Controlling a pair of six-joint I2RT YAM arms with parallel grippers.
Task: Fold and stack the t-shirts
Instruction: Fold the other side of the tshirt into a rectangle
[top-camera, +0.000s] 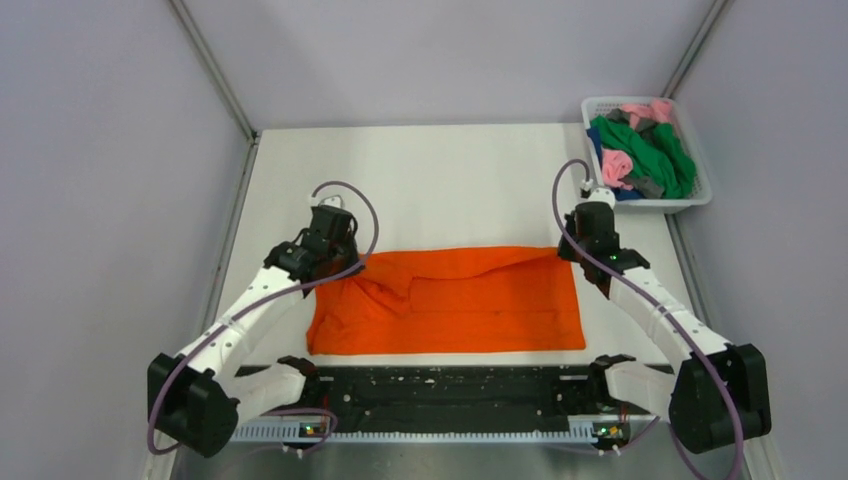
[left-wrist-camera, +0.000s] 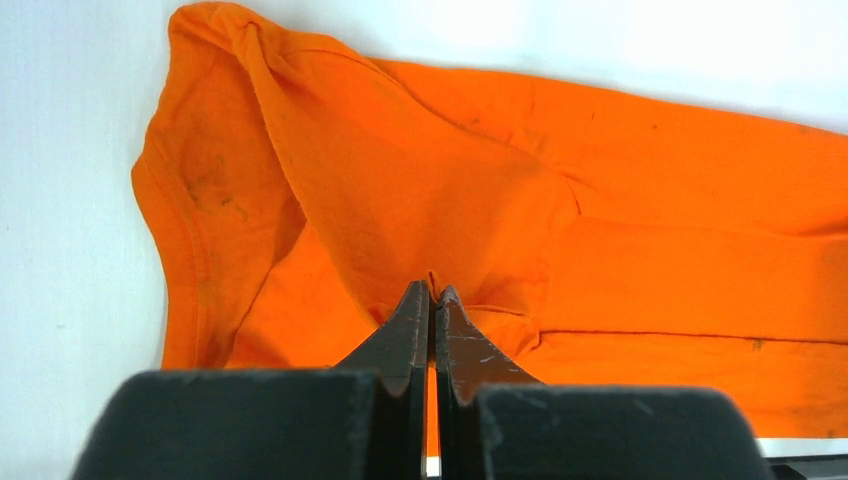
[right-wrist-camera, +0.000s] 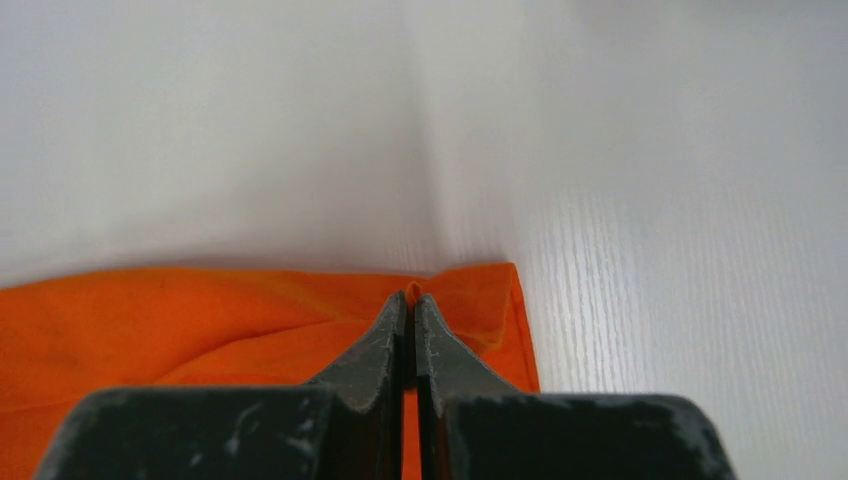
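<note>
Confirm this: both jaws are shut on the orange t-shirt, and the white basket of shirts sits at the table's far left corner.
Not quite: the white basket sits at the table's far right corner, not the left; the top external view shows it. The rest stands.

You had bright, even light from overhead with only faint, soft shadows, though the table (left-wrist-camera: 70, 300) washed out to white glare in your left wrist view and the near fingers (right-wrist-camera: 380, 350) looked slightly soft.
</note>
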